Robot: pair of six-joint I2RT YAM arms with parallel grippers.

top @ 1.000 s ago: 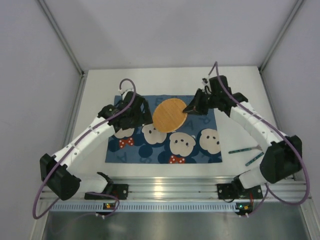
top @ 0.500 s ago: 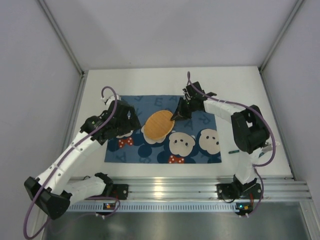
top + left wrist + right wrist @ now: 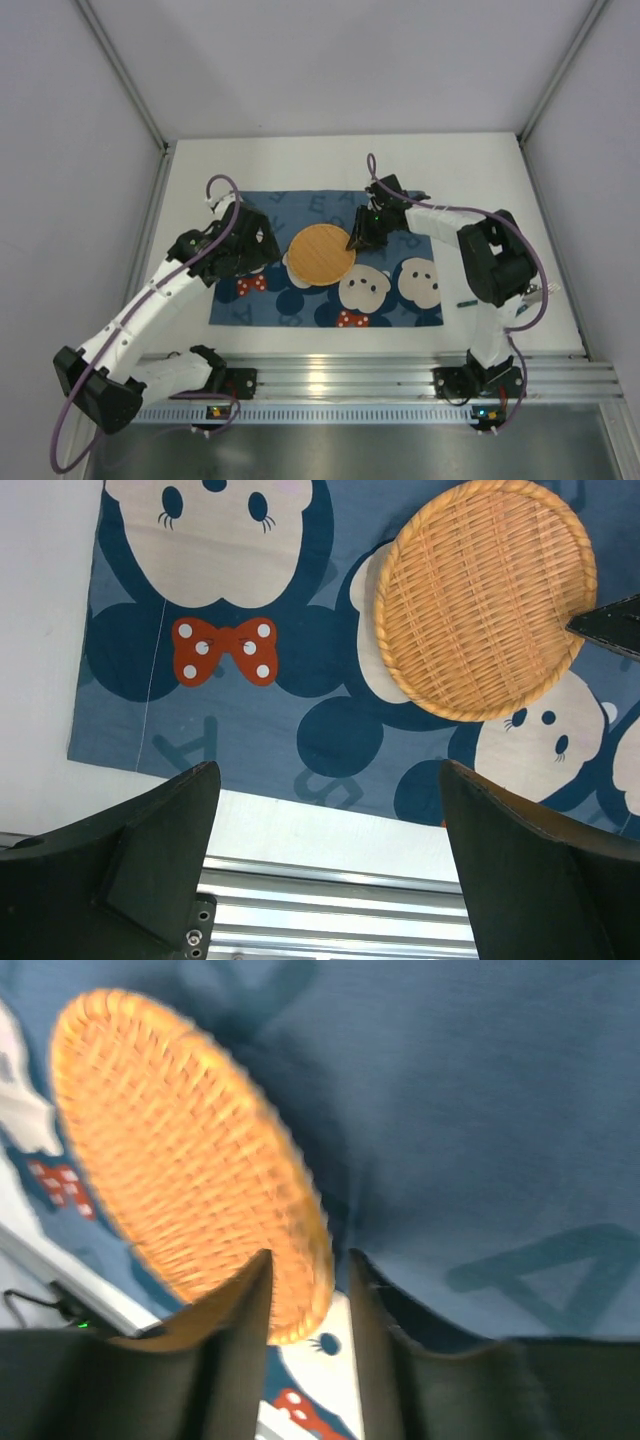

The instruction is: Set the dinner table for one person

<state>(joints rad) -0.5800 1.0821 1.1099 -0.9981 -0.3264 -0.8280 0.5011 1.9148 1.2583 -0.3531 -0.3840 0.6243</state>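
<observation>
A round woven wicker plate [image 3: 320,255] lies flat on the blue bear-print placemat [image 3: 410,235], on the white dinner table [image 3: 300,160]. My right gripper [image 3: 360,238] is at the plate's right rim. In the right wrist view its jaws [image 3: 308,1260] straddle the rim of the plate [image 3: 180,1150], slightly parted, with a gap on the right side. My left gripper [image 3: 250,245] hovers open and empty over the mat's left part. In the left wrist view its gripper [image 3: 328,770] is wide apart, and the plate [image 3: 485,598] is to the upper right.
The ribbed aluminium rail [image 3: 340,375] runs along the table's near edge. A thin teal utensil end [image 3: 466,302] shows on the table right of the mat, mostly hidden by the right arm. White walls stand left, right and behind.
The plate came down onto the mat in the right gripper, went from tilted to lying flat, and the right jaws now stand slightly apart at its rim. The left arm drew back a little.
</observation>
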